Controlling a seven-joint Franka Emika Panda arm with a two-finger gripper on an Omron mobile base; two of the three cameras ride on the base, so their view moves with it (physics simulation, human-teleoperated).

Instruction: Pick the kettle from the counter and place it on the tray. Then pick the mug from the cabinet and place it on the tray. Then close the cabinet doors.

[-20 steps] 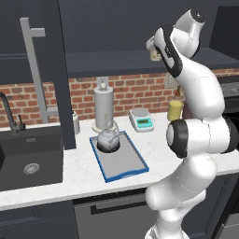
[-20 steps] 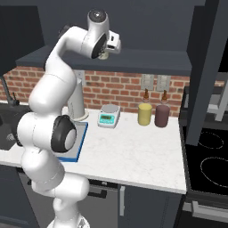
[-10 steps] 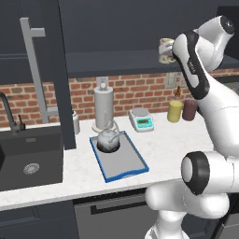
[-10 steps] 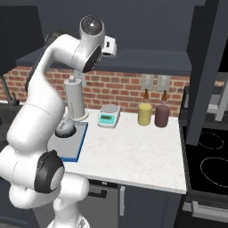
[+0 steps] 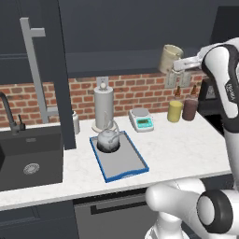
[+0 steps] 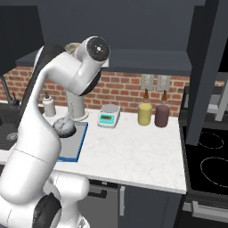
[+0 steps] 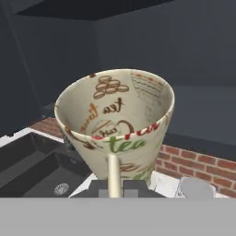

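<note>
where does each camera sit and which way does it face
Left base view: behind the arm's left, facing counter and brick wall; arm at right, gripper holding mug aloft.
Right base view: behind its right, same counter; arm fills the left.
Hand view: on the hand, looking along the fingers into the mug.
Shared: both base views show tray and kettle.

The kettle (image 5: 108, 138) sits at the far end of the tray (image 5: 126, 163) on the surface (image 5: 186, 144). The towel roll (image 5: 103, 106) stands just behind it, the scale (image 5: 141, 119) to its right, then two jars (image 5: 175, 111) near the wall. The sink (image 5: 28, 156) lies left of the tray. The mug (image 5: 169, 59) hangs high above the jars, in the hand (image 5: 176, 65).
</note>
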